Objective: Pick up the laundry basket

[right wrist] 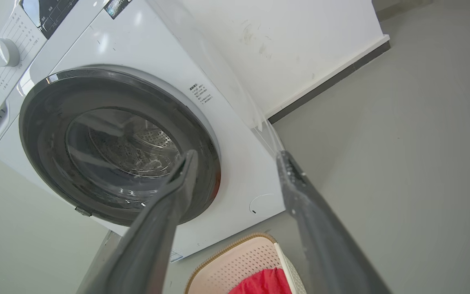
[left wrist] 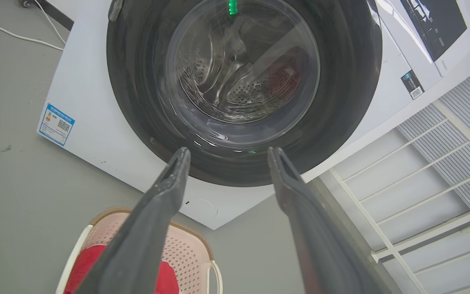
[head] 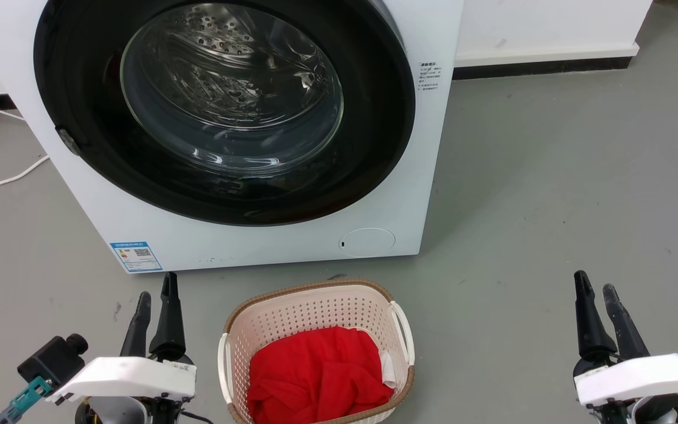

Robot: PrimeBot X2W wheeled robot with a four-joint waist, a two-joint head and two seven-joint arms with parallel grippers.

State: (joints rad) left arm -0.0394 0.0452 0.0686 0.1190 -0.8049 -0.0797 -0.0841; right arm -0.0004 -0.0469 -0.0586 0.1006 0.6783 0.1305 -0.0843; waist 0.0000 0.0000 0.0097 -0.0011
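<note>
The laundry basket (head: 309,312) sits on the grey floor at the bottom middle of the head view, cream-white and perforated with a brown woven rim and white side handles. A red cloth (head: 318,377) fills its lower half. My left gripper (head: 156,294) stands open to the basket's left, apart from it. My right gripper (head: 597,288) stands open well to its right. The left wrist view looks between my open left gripper (left wrist: 227,152) with the basket (left wrist: 186,253) at the bottom. Through my right gripper (right wrist: 237,154) the basket (right wrist: 243,261) shows at the bottom edge.
A white front-loading washing machine (head: 245,241) with a shut dark round door (head: 227,106) stands just behind the basket. A white cable (head: 3,179) lies on the floor at the left. A white wall with a dark skirting (head: 545,65) runs at the back right.
</note>
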